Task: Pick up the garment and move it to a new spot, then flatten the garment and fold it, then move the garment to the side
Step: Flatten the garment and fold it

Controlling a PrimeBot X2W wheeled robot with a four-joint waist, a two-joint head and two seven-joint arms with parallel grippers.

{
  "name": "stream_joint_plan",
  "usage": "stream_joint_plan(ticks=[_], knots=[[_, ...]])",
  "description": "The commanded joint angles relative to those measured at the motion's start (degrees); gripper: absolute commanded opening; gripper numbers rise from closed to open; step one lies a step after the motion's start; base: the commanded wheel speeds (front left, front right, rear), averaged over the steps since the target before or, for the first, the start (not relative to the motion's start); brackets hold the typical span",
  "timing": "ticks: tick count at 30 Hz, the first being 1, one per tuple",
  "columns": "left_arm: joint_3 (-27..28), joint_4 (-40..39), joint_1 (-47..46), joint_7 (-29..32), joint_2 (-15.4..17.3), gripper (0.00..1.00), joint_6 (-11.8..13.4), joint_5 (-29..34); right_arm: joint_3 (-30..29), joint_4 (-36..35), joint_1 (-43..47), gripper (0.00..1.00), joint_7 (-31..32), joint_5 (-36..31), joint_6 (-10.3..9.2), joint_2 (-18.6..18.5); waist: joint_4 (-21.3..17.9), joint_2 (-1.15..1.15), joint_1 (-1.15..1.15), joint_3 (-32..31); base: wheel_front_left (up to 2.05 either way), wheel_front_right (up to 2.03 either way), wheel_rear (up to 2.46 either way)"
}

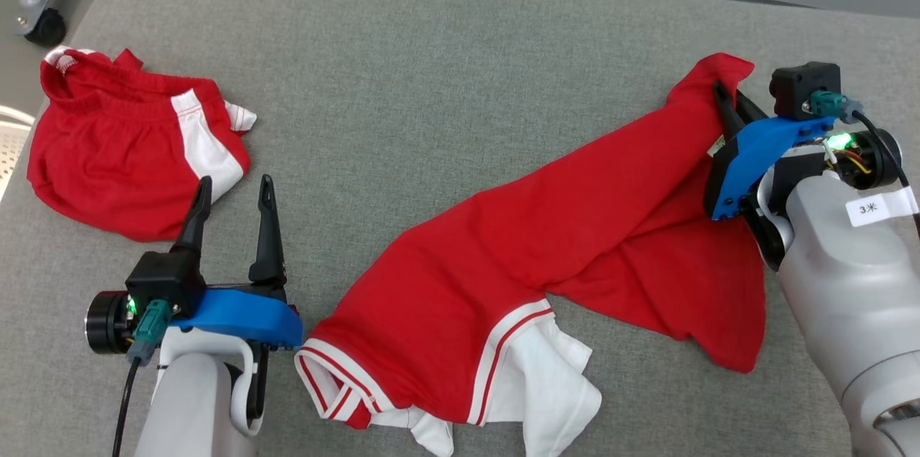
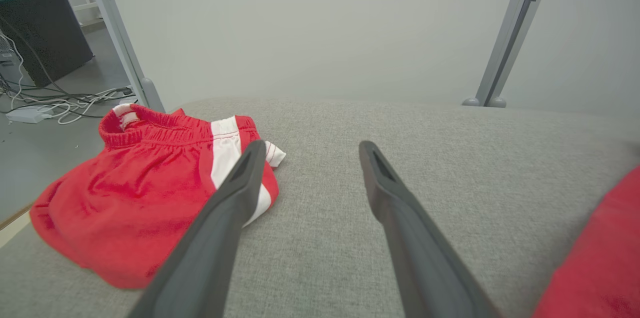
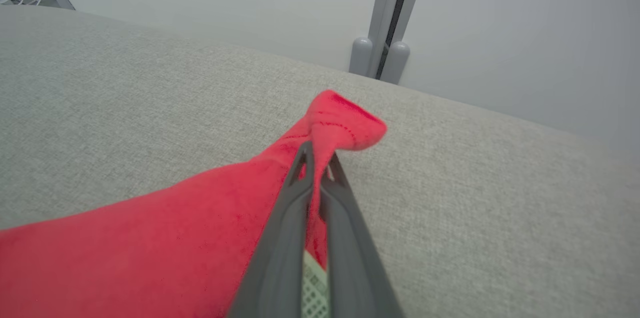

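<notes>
The red shirt [image 1: 546, 241] lies strung out over the right half of the grey padded table [image 1: 431, 47], its long axis running diagonally from the white-trimmed sleeves bunched at the near edge up to a corner at the far right. I'd judge it is stretched that way because that corner is being lifted and drawn. The right gripper [image 1: 727, 101] is clamped tight on that corner, while the left gripper [image 1: 236, 184] hangs spread wide and empty between the shirt and the red shorts [image 1: 115, 155].
</notes>
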Motion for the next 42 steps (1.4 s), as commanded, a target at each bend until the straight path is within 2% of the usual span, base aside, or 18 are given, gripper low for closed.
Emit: stream_joint_plan(ticks=[1,7,14,19,26,30,31,33,38,42], knots=[[0.6,0.1,1.2,-0.2,0.0,1.00,0.0,0.3,0.1,-0.3,1.7,0.00,-1.2,0.8,0.01,0.0,-1.2,0.00,0.00,-1.6,0.00,0.00,0.00],[2.3,0.3,4.7,-0.2,0.1,1.00,-0.1,0.8,0.5,-5.1,7.3,0.00,-3.4,4.2,0.01,0.5,-4.6,0.00,0.00,-6.2,0.00,0.00,0.00],[4.3,-0.2,8.3,-0.2,0.6,1.00,-0.1,1.2,-1.4,-21.8,22.0,0.00,-3.5,9.2,0.01,-0.3,-9.5,0.00,0.00,-9.3,0.00,0.00,0.00],[4.3,-0.3,9.0,-0.2,0.5,1.00,-0.3,1.5,-6.2,-31.7,35.5,0.00,-3.5,11.1,0.01,-1.1,-11.4,0.00,0.00,-10.2,0.00,0.00,0.00],[4.3,-0.4,9.0,-0.2,0.5,1.00,-0.7,1.8,-14.8,-46.9,53.1,0.00,3.0,12.1,0.01,2.7,-13.1,0.00,0.00,-10.2,0.00,0.00,0.00],[4.1,-0.3,8.5,-0.2,0.4,1.00,-0.8,2.1,-18.1,-53.6,58.8,0.00,8.0,10.1,0.01,4.6,-13.4,0.00,0.00,-9.9,0.00,0.00,0.00],[4.2,-0.3,8.4,-0.2,0.4,1.00,-0.8,2.0,-18.6,-54.8,59.8,0.24,9.2,9.3,0.01,5.0,-13.4,0.00,0.00,-9.8,0.00,0.00,0.00],[4.3,-0.3,8.3,-0.2,0.4,1.00,-0.9,2.1,-19.6,-57.3,60.5,1.00,10.1,6.7,0.01,5.4,-13.5,0.00,0.00,-9.9,0.00,0.00,0.00],[4.5,-0.1,8.5,-0.2,0.5,1.00,-1.0,2.1,-21.7,-63.3,58.5,1.00,9.0,1.0,0.01,6.4,-13.2,0.00,0.00,-10.5,0.00,0.00,0.00],[4.8,-0.2,9.2,-0.2,0.7,1.00,-1.0,2.3,-21.3,-66.7,56.5,1.00,7.2,-1.3,0.01,6.7,-12.8,0.00,0.00,-11.1,0.00,0.00,0.00]])
